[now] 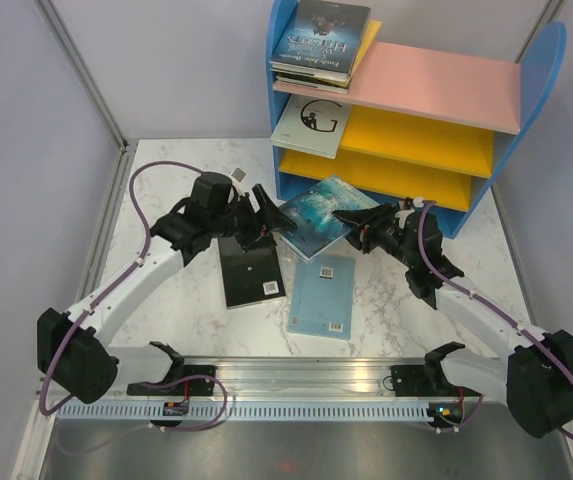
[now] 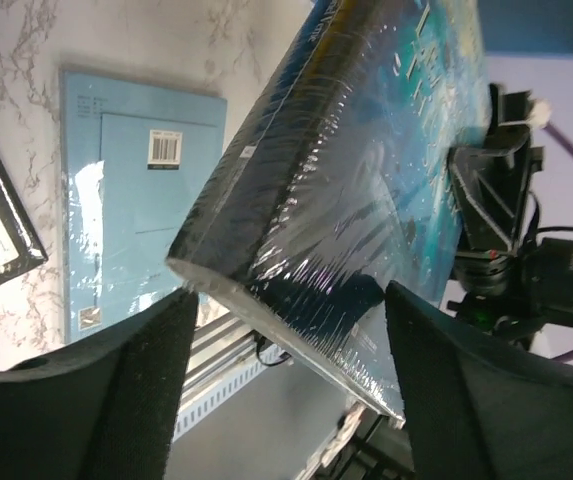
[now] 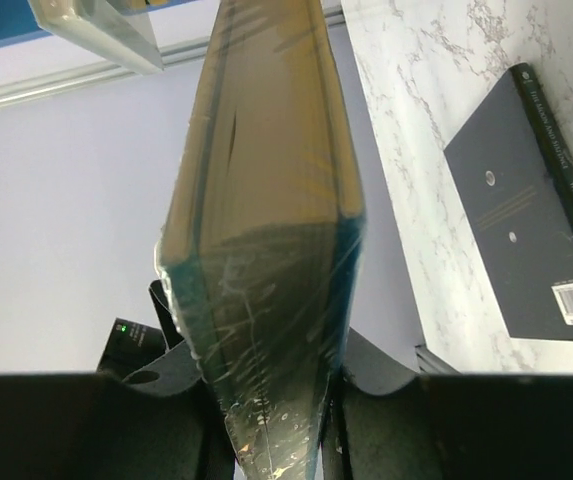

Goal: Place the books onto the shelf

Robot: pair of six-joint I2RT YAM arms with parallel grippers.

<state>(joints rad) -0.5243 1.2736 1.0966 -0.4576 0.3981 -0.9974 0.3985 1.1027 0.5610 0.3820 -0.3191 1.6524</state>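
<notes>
**Teal-blue book held up between the two arms, in front of the shelf**

The stack of books on the shelf shows only one dark cover; those beneath are thin edges, too close to count. It sits at the left end of the pink top board. A white-covered book lies on the upper yellow board below. The lower yellow board holds nothing I can see.

The right gripper is clamped on the teal-blue book, edge-on between its fingers. The left gripper stands wide around the book's opposite corner; whether its pads touch I cannot tell. On the table, the black book and pale blue book lie flat, just apart.
</notes>
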